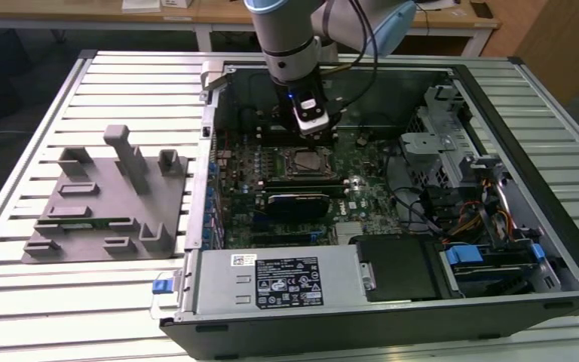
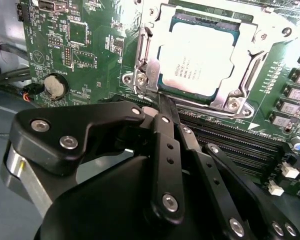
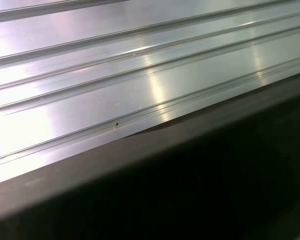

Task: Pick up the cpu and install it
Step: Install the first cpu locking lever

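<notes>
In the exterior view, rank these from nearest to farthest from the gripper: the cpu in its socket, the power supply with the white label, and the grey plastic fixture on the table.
1. The cpu, in its socket on the motherboard, just below the gripper.
2. The power supply, along the case's near edge.
3. The grey fixture, outside the case on the slatted table, at the exterior view's left.

Bright overhead light glares on the cpu [image 2: 200,60] and slatted table [image 3: 115,75].
</notes>
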Robot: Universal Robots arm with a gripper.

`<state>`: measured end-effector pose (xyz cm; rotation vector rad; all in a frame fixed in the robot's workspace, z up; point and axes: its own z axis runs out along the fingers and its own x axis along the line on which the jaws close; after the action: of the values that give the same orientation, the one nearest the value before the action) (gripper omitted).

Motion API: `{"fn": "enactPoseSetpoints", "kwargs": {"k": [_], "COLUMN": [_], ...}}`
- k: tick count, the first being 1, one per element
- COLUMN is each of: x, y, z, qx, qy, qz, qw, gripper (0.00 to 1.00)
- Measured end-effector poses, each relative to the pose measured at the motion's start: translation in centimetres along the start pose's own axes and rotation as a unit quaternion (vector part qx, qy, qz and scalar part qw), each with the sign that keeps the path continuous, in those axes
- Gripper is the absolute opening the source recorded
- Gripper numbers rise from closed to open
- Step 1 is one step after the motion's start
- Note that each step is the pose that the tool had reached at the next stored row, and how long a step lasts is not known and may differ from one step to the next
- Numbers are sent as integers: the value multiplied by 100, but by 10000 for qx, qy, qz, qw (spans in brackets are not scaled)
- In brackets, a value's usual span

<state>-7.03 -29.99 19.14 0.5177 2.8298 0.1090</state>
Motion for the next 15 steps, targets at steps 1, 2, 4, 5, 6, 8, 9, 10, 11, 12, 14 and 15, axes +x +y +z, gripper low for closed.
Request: {"fn": "enactPoseSetpoints", "kwargs": {"k": [1, 2, 4, 5, 6, 8, 9, 10, 11, 12, 14, 15], "x": [-2, -5, -12, -17, -21, -31, -36, -41, -47, -52, -63, -69], "y": [1, 3, 6, 8, 10, 15, 18, 20, 23, 26, 31, 34], "z": [-6, -20, -49, -67, -86, -123, -143, -162, -186, -208, -252, -274], "qx": [-2, -2, -2, -2, -1, -1, -1, -1, -1, -2, -1, -1], "qy": [-1, -1, -1, -1, 0, 0, -1, 0, 0, -1, -1, 0], "qz": [0, 0, 0, 1, 0, 0, 0, 0, 0, 1, 0, 0], "qw": [10000, 10000, 10000, 10000, 10000, 10000, 10000, 10000, 10000, 10000, 10000, 10000], "gripper": [11, 11, 11, 11, 11, 11, 11, 11, 11, 11, 11, 11]}}
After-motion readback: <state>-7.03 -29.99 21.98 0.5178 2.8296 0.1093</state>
